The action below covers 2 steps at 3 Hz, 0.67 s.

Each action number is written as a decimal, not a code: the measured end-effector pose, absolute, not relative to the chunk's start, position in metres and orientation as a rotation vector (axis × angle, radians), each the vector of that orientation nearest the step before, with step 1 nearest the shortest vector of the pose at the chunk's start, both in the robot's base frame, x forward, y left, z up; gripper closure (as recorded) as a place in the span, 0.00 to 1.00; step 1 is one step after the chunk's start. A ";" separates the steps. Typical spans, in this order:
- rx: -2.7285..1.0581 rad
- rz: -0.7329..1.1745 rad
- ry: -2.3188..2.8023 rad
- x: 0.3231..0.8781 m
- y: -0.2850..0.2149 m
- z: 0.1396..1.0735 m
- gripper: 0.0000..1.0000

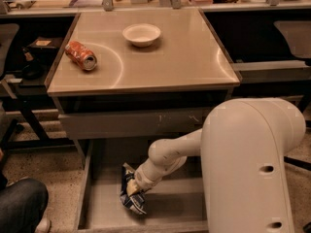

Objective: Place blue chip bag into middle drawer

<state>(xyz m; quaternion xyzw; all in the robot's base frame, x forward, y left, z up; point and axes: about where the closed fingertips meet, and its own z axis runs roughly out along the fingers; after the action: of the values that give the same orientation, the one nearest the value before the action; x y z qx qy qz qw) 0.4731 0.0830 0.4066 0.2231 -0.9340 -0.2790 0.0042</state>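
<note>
End effector [134, 189] meets bag [132, 205] low in drawer [170, 207] near its left wall; grip cannot be told; release low, lift clear slowly

1. on the table [194, 67], the bowl [141, 34] sits toward the back; the soda can [81, 55] lies to its left, nearer the front.
2. under the tabletop is the drawer front [121, 124]; below it the middle drawer [170, 208] stands pulled out.
3. the blue chip bag [132, 203] is in that drawer, left of centre, with the gripper [133, 190] on it.
</note>
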 end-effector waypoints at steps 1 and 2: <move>0.699 -0.874 -2.926 0.473 0.083 0.407 0.58; 0.699 -0.874 -2.926 0.473 0.083 0.407 0.35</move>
<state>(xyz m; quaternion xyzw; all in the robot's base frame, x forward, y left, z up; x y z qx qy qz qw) 0.4731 0.0830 0.4066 0.2231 -0.9340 -0.2790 0.0042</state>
